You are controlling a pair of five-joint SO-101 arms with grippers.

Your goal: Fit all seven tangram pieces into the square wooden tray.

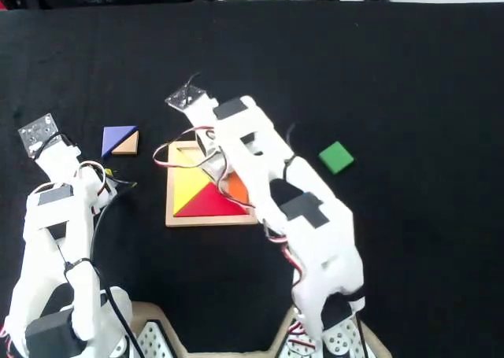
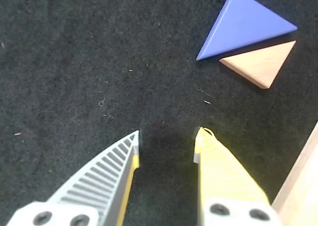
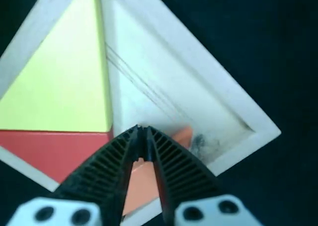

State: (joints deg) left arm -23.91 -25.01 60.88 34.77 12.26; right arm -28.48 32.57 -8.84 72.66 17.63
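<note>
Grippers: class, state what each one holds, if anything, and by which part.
The left gripper, open over the black cloth, holds nothing. The right gripper is shut above the orange piece in the tray, with nothing seen between its fingers.

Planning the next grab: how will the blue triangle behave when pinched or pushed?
The blue triangle looks rigid and flat, so probably won't bend or roll. Its smooth face may slip. Pushed, it would likely nudge the wooden triangle beside it.
</note>
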